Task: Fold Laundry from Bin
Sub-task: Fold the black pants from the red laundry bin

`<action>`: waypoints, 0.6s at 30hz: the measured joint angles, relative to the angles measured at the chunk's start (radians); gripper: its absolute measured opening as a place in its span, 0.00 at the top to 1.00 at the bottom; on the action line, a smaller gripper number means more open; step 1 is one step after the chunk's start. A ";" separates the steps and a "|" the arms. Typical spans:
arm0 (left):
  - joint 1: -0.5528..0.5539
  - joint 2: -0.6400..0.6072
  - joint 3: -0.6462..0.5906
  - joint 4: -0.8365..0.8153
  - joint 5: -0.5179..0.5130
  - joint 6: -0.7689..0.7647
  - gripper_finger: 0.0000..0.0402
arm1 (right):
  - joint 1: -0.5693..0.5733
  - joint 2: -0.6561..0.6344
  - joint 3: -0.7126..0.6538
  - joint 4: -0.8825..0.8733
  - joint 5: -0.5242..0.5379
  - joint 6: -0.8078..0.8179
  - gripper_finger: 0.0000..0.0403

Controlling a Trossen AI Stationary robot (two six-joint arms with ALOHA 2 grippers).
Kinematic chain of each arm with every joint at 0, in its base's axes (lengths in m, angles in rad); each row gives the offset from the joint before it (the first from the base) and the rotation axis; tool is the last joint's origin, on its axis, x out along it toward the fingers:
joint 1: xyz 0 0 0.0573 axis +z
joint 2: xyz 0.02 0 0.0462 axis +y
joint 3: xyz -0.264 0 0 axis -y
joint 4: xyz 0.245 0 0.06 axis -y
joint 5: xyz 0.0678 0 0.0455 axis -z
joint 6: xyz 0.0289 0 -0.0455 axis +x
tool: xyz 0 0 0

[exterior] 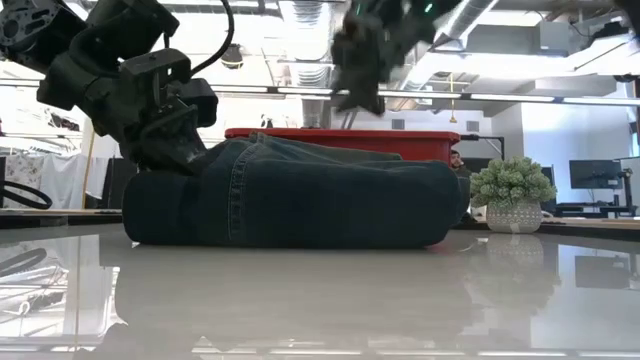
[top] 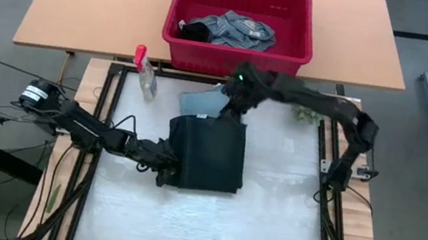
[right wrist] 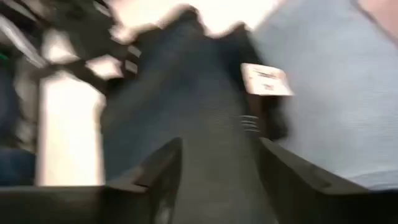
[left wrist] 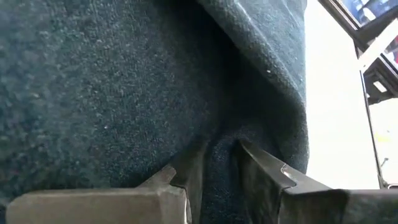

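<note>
Counter (top: 266,223): white work surface between the two arms, carrying the folded garment; a second wooden counter behind it carries the bin.
Bin (top: 236,50): red tub at the far side, with grey-blue laundry (top: 233,28) lying crumpled inside, not yet folded.
Dark garment (top: 209,154): folded into a near-rectangular packet at the middle of the counter; it is nearly square, tag end toward the bin.
Light blue piece (top: 200,101): lies just beyond the packet, partly under the right arm.
Progress: one garment looks nearly folded; at least the bin's contents remain.
Left gripper (left wrist: 214,171): at the packet's left near corner, pinching a fold of the dark cloth.
Right gripper (right wrist: 217,168): above the packet's far edge, fingers spread, holding nothing.
</note>
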 joint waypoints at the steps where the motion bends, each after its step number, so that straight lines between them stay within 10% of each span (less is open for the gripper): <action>1: 0.000 0.000 0.000 0.001 -0.009 -0.006 0.79 | -0.016 0.032 0.030 -0.033 0.002 -0.058 0.39; 9: 0.000 0.000 0.000 0.016 -0.032 -0.112 0.79 | -0.082 0.228 0.138 -0.129 -0.006 -0.344 0.13; 18: 0.000 0.000 0.000 0.018 -0.067 -0.168 0.79 | -0.060 0.369 0.140 -0.156 -0.013 -0.453 0.07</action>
